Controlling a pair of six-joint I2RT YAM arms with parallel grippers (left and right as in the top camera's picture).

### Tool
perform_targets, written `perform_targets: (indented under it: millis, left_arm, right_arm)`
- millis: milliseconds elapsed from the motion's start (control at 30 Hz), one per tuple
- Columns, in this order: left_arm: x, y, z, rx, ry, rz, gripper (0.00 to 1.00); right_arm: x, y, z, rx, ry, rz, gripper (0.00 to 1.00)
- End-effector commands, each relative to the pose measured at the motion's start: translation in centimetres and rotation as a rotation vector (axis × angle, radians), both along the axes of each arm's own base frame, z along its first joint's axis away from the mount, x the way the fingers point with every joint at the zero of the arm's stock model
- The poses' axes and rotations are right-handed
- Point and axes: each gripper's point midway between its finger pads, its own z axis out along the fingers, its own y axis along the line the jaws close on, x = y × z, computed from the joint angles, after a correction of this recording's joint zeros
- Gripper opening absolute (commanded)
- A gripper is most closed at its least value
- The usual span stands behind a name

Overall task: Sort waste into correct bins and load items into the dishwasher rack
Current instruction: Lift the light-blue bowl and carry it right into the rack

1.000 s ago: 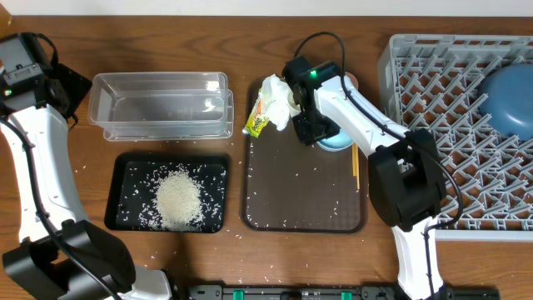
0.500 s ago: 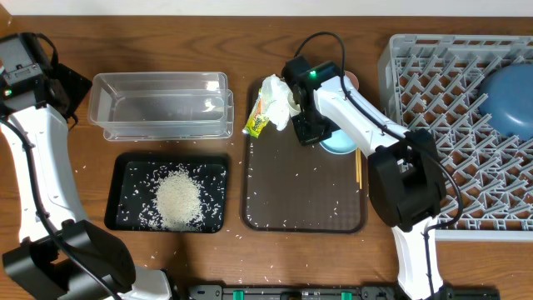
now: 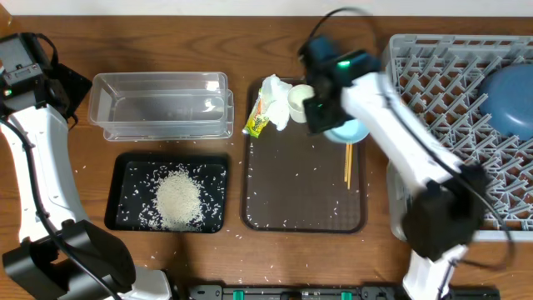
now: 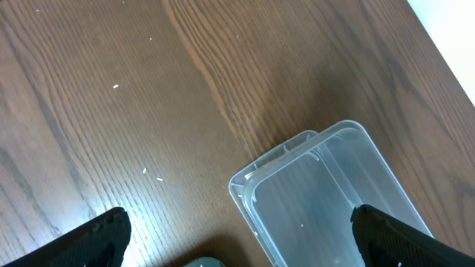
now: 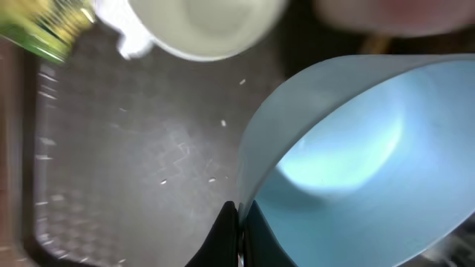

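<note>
My right gripper (image 3: 326,123) (image 5: 239,222) is shut on the rim of the light-blue bowl (image 3: 350,131) (image 5: 356,178) and holds it lifted over the brown serving tray (image 3: 304,200). The white cup (image 3: 301,102) (image 5: 204,26) stands on the tray beside the crumpled tissue (image 3: 276,98) and the yellow-green wrapper (image 3: 257,123) (image 5: 44,30). The pink cup shows blurred in the right wrist view (image 5: 401,15). Rice (image 3: 179,198) lies heaped in the black tray (image 3: 127,167). The clear tub (image 3: 162,107) (image 4: 326,200) is empty. The deep-blue plate (image 3: 508,98) stands in the grey rack (image 3: 433,75). My left gripper (image 4: 237,237) is open above the tub's end.
Two wooden chopsticks lie on the brown tray's right side. Loose rice grains are scattered on that tray and on the wooden table (image 3: 83,175) around the black tray. The rack fills the right side of the table.
My right gripper has lifted the light-blue bowl, uncovering the white cup. The chopsticks have shifted on the tray. The left arm has not moved.
</note>
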Motion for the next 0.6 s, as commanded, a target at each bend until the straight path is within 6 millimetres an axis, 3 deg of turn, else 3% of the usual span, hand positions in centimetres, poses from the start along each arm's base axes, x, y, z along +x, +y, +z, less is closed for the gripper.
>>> perform_targets:
  millis: [0,133,267,433,567]
  left_arm:
    - [-0.2,0.0,0.5,0.006,-0.010,0.007,0.98]
    - [-0.2,0.0,0.5,0.006,-0.010,0.007,0.98]
    - [-0.2,0.0,0.5,0.006,-0.010,0.007,0.98]
    - [-0.2,0.0,0.5,0.006,-0.010,0.007,0.98]
    - [-0.2,0.0,0.5,0.006,-0.010,0.007,0.98]
  right_arm:
    - [0.7,-2.7,6.0,0.116,-0.121,-0.034,0.01]
    - [0.9,-7.6,10.4,0.210,-0.218,-0.105,0.01]
    - [0.9,-14.1,12.6,0.241,-0.281,-0.227,0.01]
    - [0.1,-23.9,11.8,0.227,-0.272,-0.484,0.01]
    - [-0.5,-28.0,10.9,0.333,-0.267,-0.568,0.01]
